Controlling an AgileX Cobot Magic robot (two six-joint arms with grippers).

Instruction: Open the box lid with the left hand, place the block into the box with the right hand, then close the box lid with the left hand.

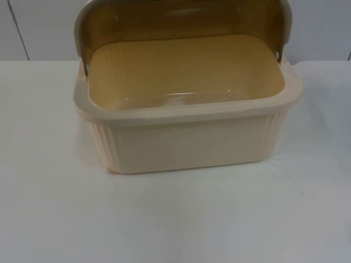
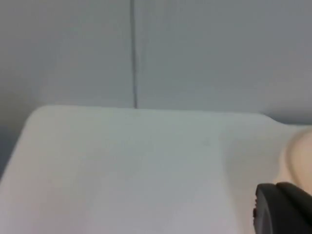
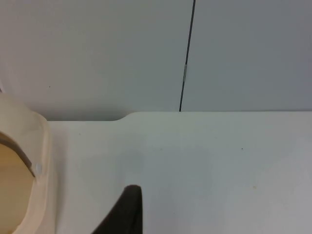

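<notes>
A cream ribbed box (image 1: 186,145) stands in the middle of the white table in the top view. Its cream lid (image 1: 181,19) is swung up and back on its hinges, so the box is open. The inside shows a bare tan floor (image 1: 181,71). My left gripper (image 2: 282,207) hovers over the table to the left of the box, whose cream corner (image 2: 301,156) lies just beyond it. My right gripper (image 3: 124,212) hangs over the table to the right of the box, beside the cream rim (image 3: 36,161).
The grey partition wall (image 1: 323,27) rises right behind the box, with a dark seam (image 3: 187,58) in it. White table surface (image 1: 175,219) stretches in front of the box and on both sides. The table's far edge (image 2: 146,109) meets the wall.
</notes>
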